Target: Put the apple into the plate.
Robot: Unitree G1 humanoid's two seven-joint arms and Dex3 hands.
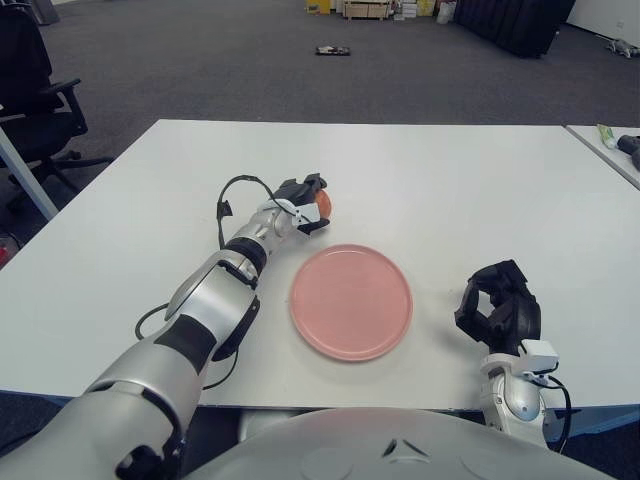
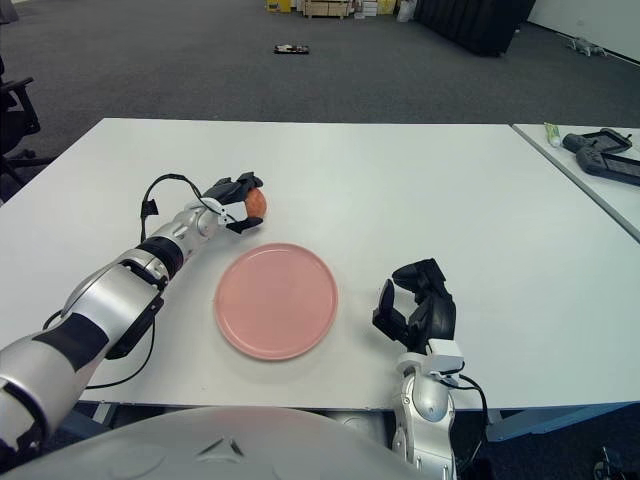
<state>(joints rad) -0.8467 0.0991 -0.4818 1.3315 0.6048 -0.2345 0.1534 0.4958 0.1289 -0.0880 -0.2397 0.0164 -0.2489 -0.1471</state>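
Your left arm reaches forward and a little inward across the white table [image 1: 450, 170], its forearm stretched out low over the surface with a black cable looping off the wrist. Your left hand [image 1: 303, 200] sits just beyond the far-left edge of the pink plate [image 1: 351, 300], and its dark fingers [image 2: 232, 187] are wrapped around the apple [image 1: 323, 203], which shows as a reddish-orange curve on the hand's right side. You can see the apple is near the plate's rim but not over it; whether it touches the table or is held just above it, you cannot tell. The plate lies flat near the front middle of the table with nothing on it. Your right hand [image 1: 497, 308] shows to the right of the plate, near the table's front edge, its fingers curled loosely inward around nothing. Nothing stands between the apple and the plate. At the far right, a second table carries a dark device [image 2: 602, 153] and a small green-and-white tube [image 2: 552, 131]. To the far left an office chair [image 1: 35, 95] stands on the grey carpet, and further back on the floor lies a small dark object [image 1: 332, 50].
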